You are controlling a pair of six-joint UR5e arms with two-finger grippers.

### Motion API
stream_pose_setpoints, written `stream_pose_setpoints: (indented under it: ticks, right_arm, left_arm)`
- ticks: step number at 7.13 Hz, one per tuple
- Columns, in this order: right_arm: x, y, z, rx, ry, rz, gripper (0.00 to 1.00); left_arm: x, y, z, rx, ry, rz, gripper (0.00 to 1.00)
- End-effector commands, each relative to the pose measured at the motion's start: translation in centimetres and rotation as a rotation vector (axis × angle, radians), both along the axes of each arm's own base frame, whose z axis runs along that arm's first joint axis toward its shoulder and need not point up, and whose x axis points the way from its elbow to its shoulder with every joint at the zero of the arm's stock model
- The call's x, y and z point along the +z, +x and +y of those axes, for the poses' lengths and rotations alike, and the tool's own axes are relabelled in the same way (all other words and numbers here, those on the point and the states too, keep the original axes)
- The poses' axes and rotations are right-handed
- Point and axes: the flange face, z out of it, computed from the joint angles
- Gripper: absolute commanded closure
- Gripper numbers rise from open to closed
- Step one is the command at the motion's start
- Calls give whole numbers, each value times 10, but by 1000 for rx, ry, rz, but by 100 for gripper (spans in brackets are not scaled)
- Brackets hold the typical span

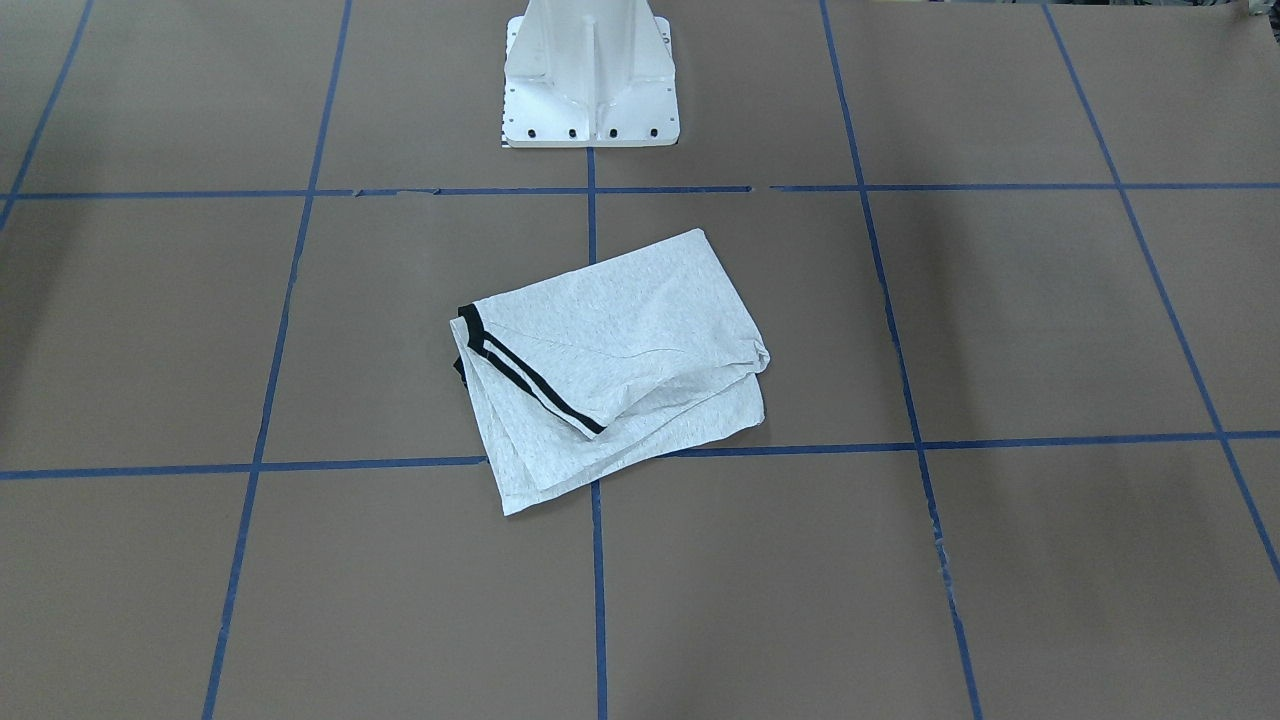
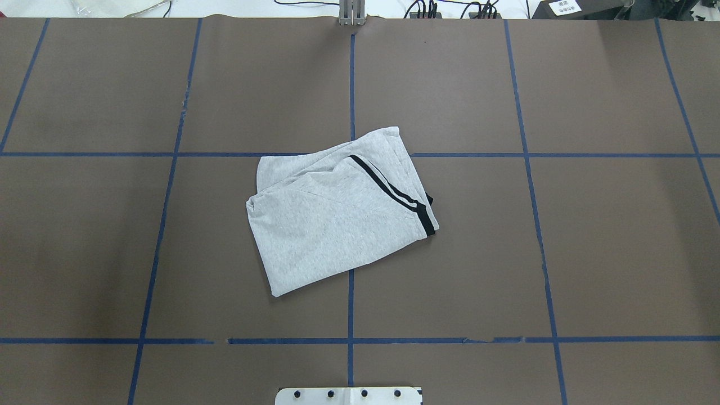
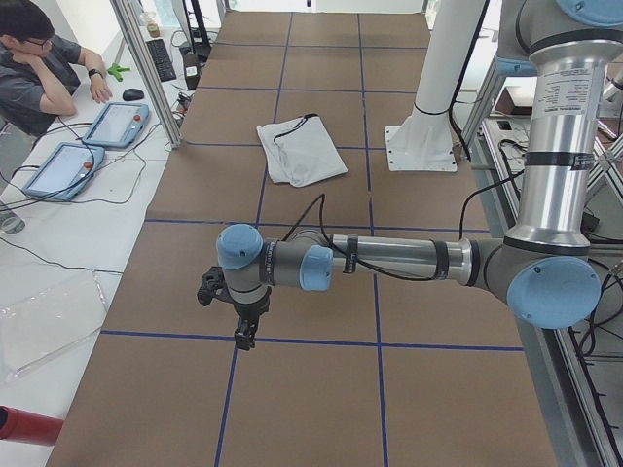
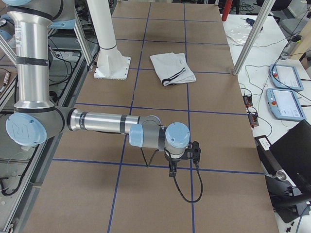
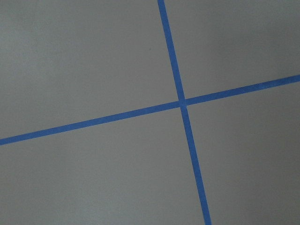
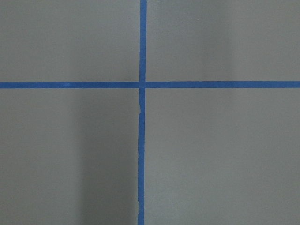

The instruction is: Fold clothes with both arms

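The grey T-shirt lies folded into a rough rectangle in the middle of the table, its black double stripe on top; it also shows as a shirt from overhead and small in the side views. No print shows. My left gripper hangs over the table far from the shirt, toward the left end. My right gripper hangs likewise toward the right end. Each shows only in a side view, so I cannot tell whether it is open or shut. Both wrist views show only brown table and blue tape.
The white pedestal stands at the robot's side of the table behind the shirt. Blue tape lines grid the brown surface. A person sits across the table from the robot near two teach pendants.
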Motion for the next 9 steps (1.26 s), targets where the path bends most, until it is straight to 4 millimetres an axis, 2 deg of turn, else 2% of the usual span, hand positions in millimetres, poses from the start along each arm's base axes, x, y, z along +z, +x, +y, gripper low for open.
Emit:
stream_pose_setpoints:
  ticks: [1, 3, 9]
  right_arm:
    - [1, 0, 0, 4, -5, 0, 0]
    - [0, -1, 0, 2, -4, -1, 0]
    - [-1, -1, -1, 2, -2, -12, 0]
  left_arm:
    - [0, 1, 0, -6, -11, 8, 0]
    - [-2, 1, -1, -95, -80, 18, 0]
    - [-2, 1, -1, -98, -83, 19, 0]
